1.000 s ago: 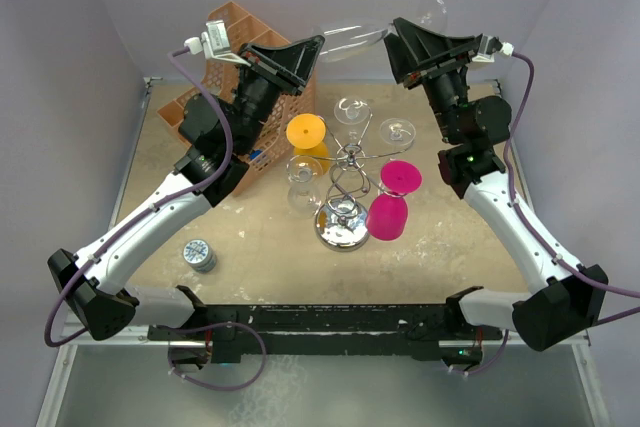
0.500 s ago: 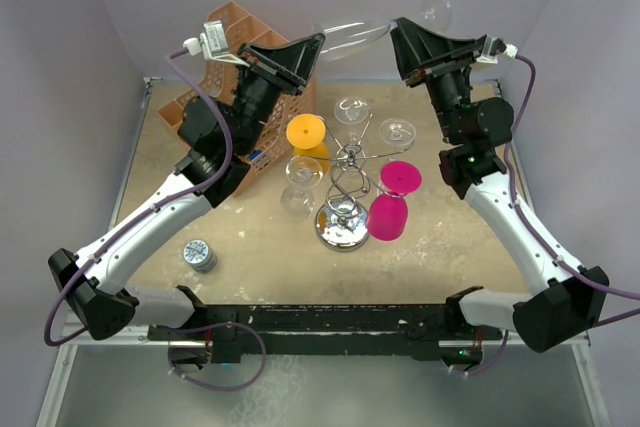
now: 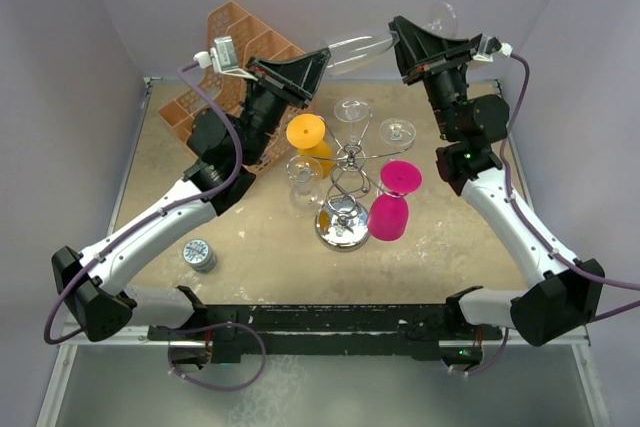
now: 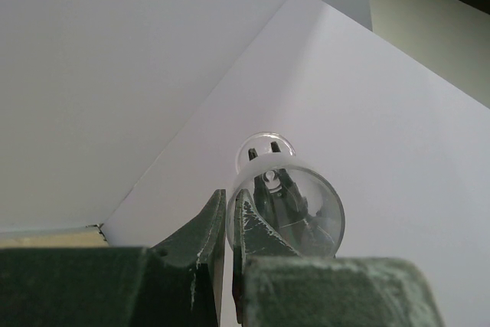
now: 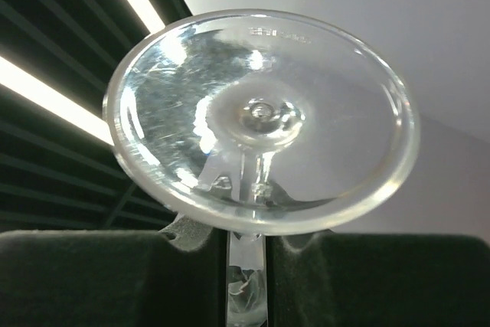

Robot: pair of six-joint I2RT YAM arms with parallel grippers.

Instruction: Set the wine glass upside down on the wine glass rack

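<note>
A clear wine glass (image 3: 357,45) lies nearly level in the air above the far side of the table, held between both arms. My left gripper (image 3: 322,55) is shut on the bowl's rim (image 4: 277,166), one finger inside and one outside. My right gripper (image 3: 398,35) is shut on the stem (image 5: 246,262) just below the round foot (image 5: 260,112), which faces the right wrist camera. The wine glass rack (image 3: 346,179), silver wire with a shiny round base (image 3: 343,229), stands below on the table's middle.
Several glasses hang upside down on the rack: a yellow one (image 3: 306,137), a pink one (image 3: 390,202) and clear ones (image 3: 351,109) (image 3: 397,131) (image 3: 303,182). An orange mesh organiser (image 3: 225,57) stands at the back left. A small round tin (image 3: 200,254) lies front left.
My right gripper's jaws have closed onto the glass stem. The left arm has shifted a little to the right, and the glass has moved slightly right with it.
</note>
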